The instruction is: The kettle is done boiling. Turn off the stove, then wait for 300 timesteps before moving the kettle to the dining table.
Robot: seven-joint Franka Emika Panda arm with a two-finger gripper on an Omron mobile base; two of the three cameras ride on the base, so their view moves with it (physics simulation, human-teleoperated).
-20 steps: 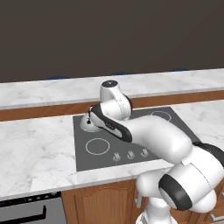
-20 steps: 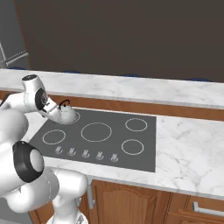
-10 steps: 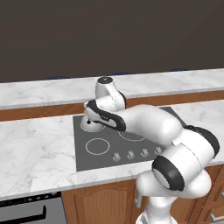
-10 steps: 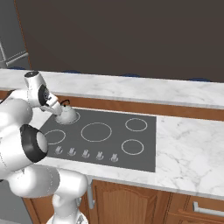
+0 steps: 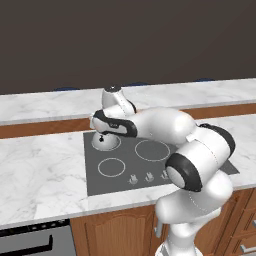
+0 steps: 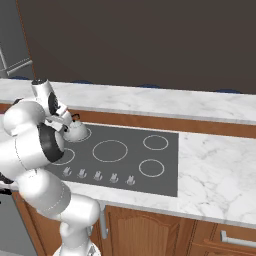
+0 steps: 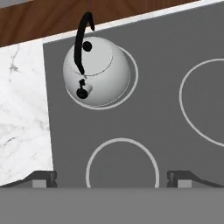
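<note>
Hand view: the two fingers (image 7: 43, 177) are seen spread wide apart, with nothing held between them, above an empty burner ring at the near left of the stove (image 7: 166, 118). The kettle (image 7: 97, 71) is seated upright on the ring beyond that one, in the stove's far left corner, its black handle arched over the lid knob. The marble surface (image 7: 22, 113) lies just left of the stove. In the left base view, the row of knobs (image 5: 149, 176) is found along the stove's near edge, and the dining table (image 5: 45, 105) runs well beyond the stove.
</note>
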